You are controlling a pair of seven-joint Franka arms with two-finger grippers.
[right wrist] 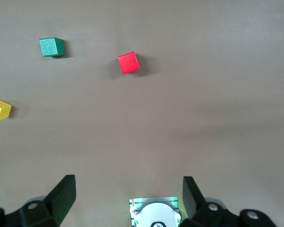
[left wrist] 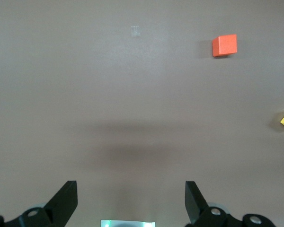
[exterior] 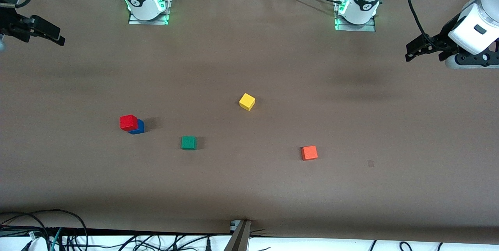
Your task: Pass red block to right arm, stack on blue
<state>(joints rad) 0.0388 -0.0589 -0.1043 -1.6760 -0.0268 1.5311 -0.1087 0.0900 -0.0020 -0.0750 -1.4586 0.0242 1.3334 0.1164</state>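
Red block (exterior: 128, 122) sat on top of the blue block (exterior: 138, 127) when I checked the front view, toward the right arm's end of the table. The stack was slightly offset, so a strip of blue showed past one side of the red. From the right wrist view I saw only the red block (right wrist: 128, 62); the blue one under it was hidden.

I counted 3 other cubes lying apart on the brown table (exterior: 249, 188). The green cube (exterior: 188, 142) was near the stack, a bit nearer to the front camera. The yellow cube (exterior: 246, 101) lay around the middle of the table, farther from the front camera than the green one. The orange cube (exterior: 309, 152) was toward the left arm's end, nearest to the front camera of the 3.

Both arms waited, pulled back to the table's ends. I saw the right gripper (exterior: 43, 32) up over its end of the table, fingers (right wrist: 61, 196) spread wide with nothing between them. The left gripper (exterior: 423, 48) hung over its own end, fingers (left wrist: 64, 202) likewise spread apart and holding nothing.
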